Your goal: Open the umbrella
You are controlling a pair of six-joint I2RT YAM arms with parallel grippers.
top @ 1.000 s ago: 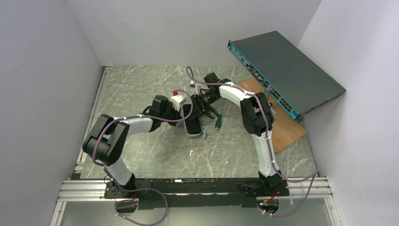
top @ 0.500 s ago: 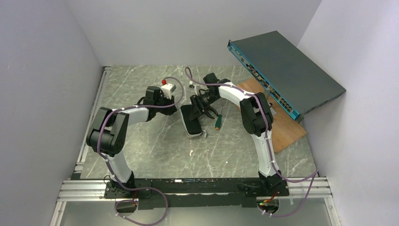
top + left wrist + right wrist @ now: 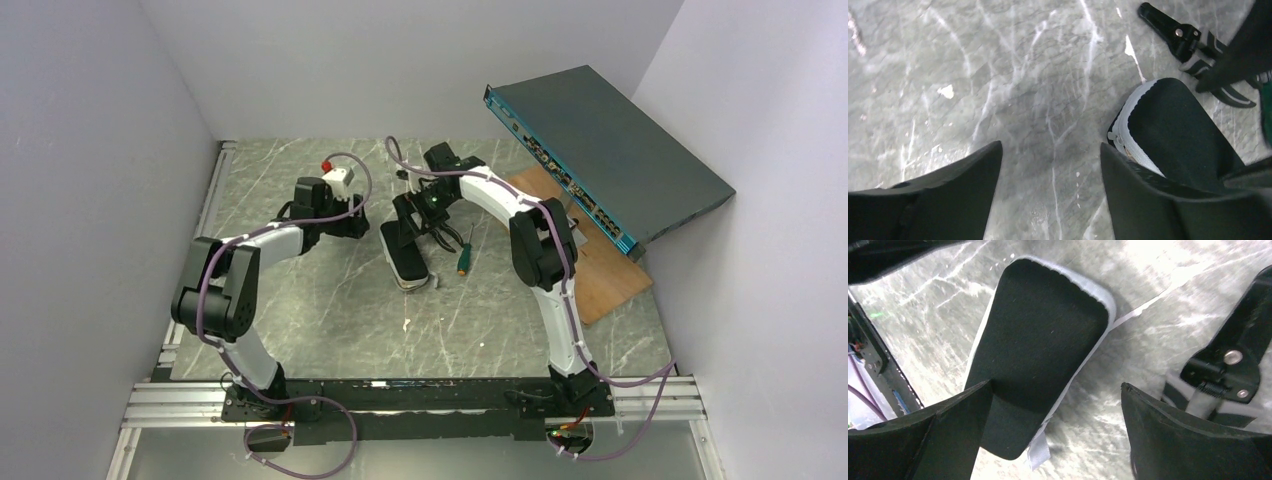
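Note:
The umbrella, still packed in a flat black pouch with a white zip edge, lies on the marble table, also seen as the pouch in the left wrist view and the pouch under the right wrist camera. My left gripper hovers just left of it, open, and between the left gripper jaws there is only bare table. My right gripper hangs over the pouch's far end. The right gripper is wide open and holds nothing.
A green-handled screwdriver and black pliers lie right of the pouch. A dark network switch leans against the right wall over a wooden board. Walls close in left, back and right.
My left gripper has opened and drawn back to the left, away from the pouch. My right gripper has opened wide and shifted slightly toward the back.

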